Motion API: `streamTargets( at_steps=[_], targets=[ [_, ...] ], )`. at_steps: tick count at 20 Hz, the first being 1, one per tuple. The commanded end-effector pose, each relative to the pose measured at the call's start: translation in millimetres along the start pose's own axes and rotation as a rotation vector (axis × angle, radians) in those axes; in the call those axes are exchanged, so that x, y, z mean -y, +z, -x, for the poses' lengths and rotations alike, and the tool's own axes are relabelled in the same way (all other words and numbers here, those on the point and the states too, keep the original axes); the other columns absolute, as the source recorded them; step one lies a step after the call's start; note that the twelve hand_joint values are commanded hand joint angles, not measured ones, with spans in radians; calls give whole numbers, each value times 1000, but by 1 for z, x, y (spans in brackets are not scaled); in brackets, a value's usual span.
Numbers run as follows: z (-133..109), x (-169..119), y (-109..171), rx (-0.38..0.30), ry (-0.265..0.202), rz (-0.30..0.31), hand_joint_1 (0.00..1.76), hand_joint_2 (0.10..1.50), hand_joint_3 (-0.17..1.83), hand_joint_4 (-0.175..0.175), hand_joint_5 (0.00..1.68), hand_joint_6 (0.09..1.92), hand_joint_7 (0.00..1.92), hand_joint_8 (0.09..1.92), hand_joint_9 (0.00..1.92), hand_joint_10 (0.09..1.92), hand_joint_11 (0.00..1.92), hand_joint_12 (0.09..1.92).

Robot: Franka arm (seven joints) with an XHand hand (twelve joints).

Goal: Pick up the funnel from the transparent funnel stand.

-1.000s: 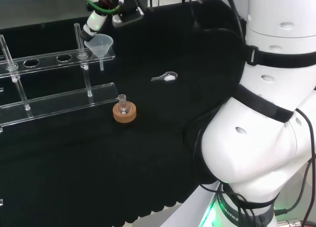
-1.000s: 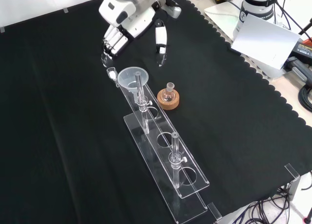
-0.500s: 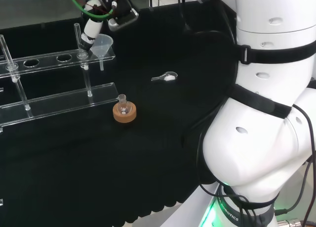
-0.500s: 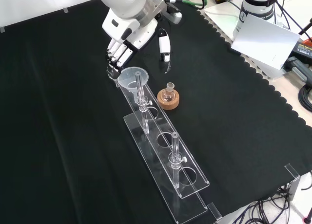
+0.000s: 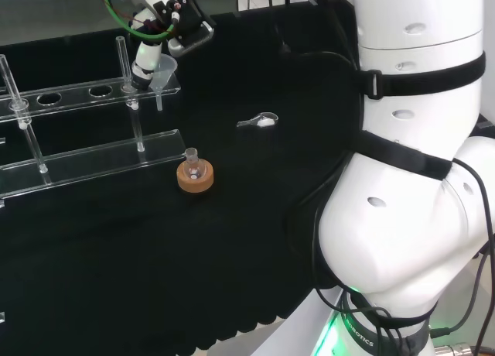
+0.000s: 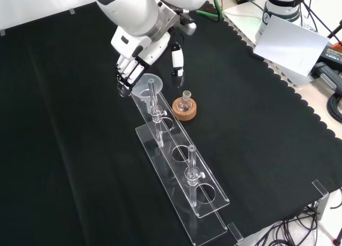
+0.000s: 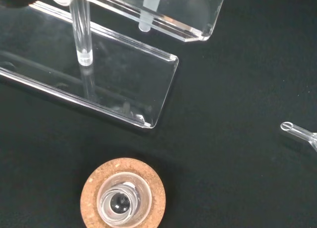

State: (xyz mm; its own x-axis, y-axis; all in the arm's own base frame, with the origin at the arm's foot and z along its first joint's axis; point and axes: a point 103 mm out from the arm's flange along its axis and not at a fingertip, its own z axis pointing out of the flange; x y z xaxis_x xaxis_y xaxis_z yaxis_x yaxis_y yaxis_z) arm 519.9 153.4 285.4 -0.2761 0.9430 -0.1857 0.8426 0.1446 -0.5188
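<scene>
Funnel: The clear funnel (image 6: 143,85) sat in the end hole of the see-through funnel stand (image 6: 206,202), at the end nearest the arm. Its thin stem hung down through the hole.
Hand: The hand (image 6: 140,49) was right at the funnel. In the front view its fingers (image 6: 126,75) pointed down at the left side of the rim, and the thumb (image 6: 177,59) stuck out on the other side.
Fingers: They were spread apart, with the funnel between fingers and thumb. They did not pinch it yet, as far as I could tell.
Nearby: A small flask (image 6: 185,100) on a cork ring (image 6: 184,109) stood just beside the stand. A little clear scoop (image 5: 260,122) lay on the cloth (image 6: 64,150).
Risk 1: The funnel could tip or pop out if the fingers pushed on only 1 side of the rim.
Risk 2: The stand could lift or slide if the stem caught in the hole.
Risk 3: The thumb could bump the flask, because it was close.
</scene>
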Motion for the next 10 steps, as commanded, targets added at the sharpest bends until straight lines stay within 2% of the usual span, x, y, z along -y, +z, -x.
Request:
streamTargets(
  at_steps=[1,10],
  targets=[
    [5,-7,6,-2,-5,-18,627,731,129,-39,80,87,0,594,114,933,305,1517],
    [11,-14,14,-17,-6,-17,630,732,140,-43,93,87,0,652,176,911,331,1502]
  ],
)
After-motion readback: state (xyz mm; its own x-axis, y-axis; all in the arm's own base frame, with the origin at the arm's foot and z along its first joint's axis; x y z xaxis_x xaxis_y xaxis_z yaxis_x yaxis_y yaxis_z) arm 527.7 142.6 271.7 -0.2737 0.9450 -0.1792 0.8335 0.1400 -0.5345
